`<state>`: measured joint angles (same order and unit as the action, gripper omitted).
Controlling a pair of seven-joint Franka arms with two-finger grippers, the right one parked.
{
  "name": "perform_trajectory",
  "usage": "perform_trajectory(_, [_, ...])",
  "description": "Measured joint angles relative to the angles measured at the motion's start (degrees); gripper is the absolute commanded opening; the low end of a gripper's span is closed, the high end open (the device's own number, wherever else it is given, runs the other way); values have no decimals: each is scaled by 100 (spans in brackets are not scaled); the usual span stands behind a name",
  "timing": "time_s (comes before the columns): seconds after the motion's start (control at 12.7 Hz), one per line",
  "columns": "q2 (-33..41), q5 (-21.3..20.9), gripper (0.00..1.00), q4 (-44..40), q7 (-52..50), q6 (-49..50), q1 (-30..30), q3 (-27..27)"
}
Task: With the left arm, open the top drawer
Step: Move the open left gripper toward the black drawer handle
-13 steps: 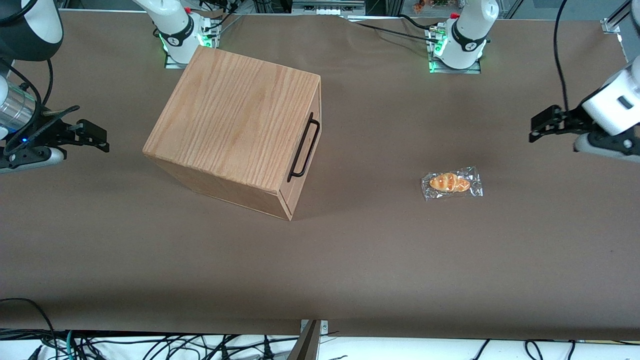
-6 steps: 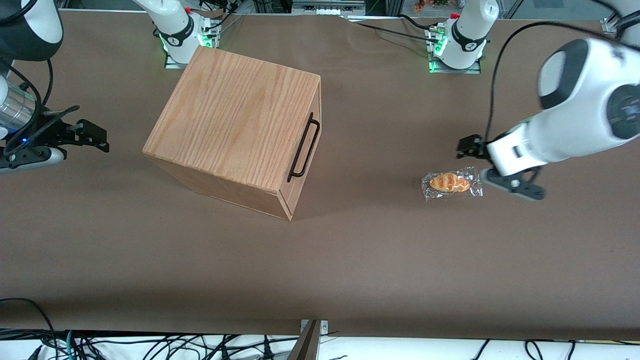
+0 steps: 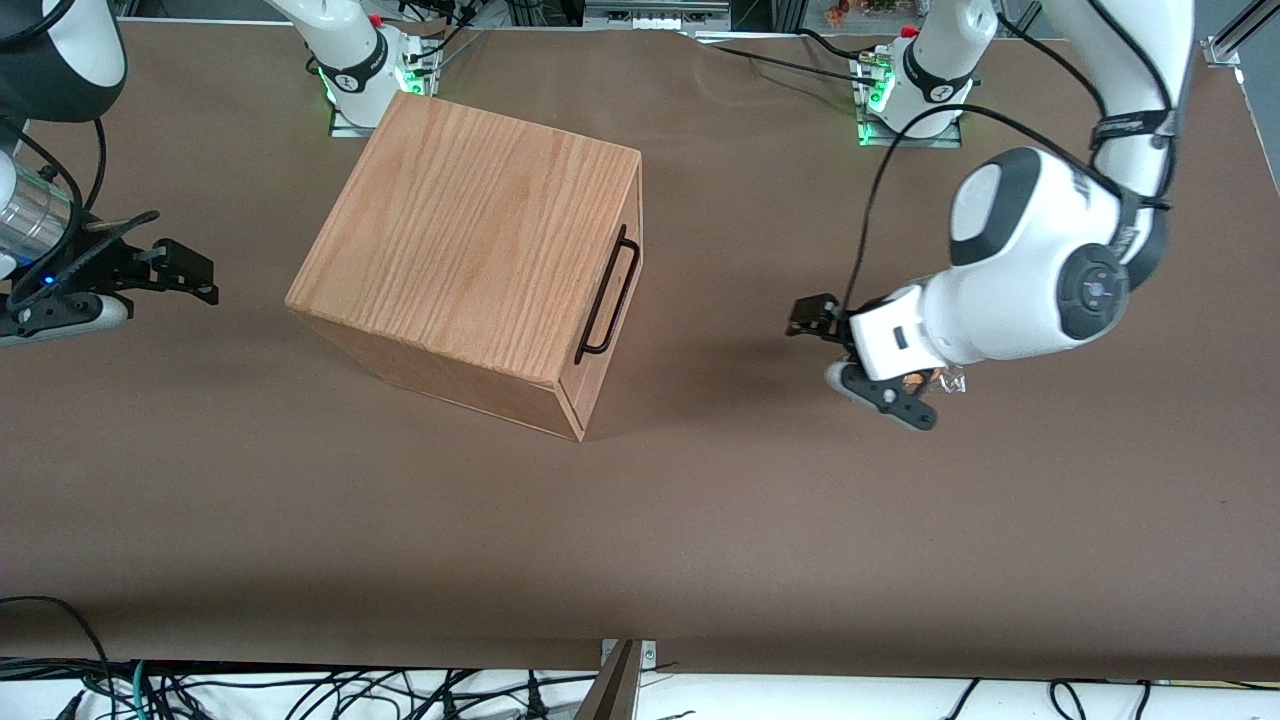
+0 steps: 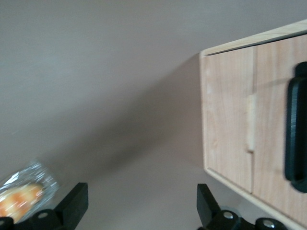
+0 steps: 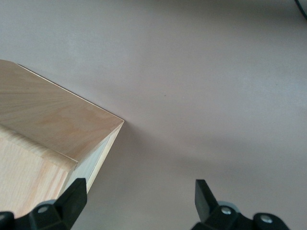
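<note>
No readable brand, label or writing anywhere. Left arm [image 3: 1030, 270] bent over the table [image 3: 700, 520], bulbous joint uppermost, wrist pointing toward the cabinet [image 3: 470, 250]. Gripper [image 3: 812, 318] hanging well above the table, in front of the drawer face but well apart from it, fingers [image 4: 74, 203] spread wide with nothing between them. One cabinet, standing askew near the edge of the table farthest from the front camera. One top drawer [image 3: 612, 290] showing, shut flush, its one black bar handle [image 3: 608, 296] untouched. One wrapped bread roll [image 4: 21, 196] on the table, just beside the gripper, mostly hidden under the wrist in the front view.
</note>
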<state>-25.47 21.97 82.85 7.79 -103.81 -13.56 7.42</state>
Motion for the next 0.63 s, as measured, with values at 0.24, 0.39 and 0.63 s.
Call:
perform_trajectory(0.24, [-154,360,100,-12,-177,-334,-472,4])
perform_trajectory(0.39, [-266,750,100,-18,-192,-531,-658,4])
perform_trajectory(0.63, [-457,918,100,-28,-540,-1013,-1006,9])
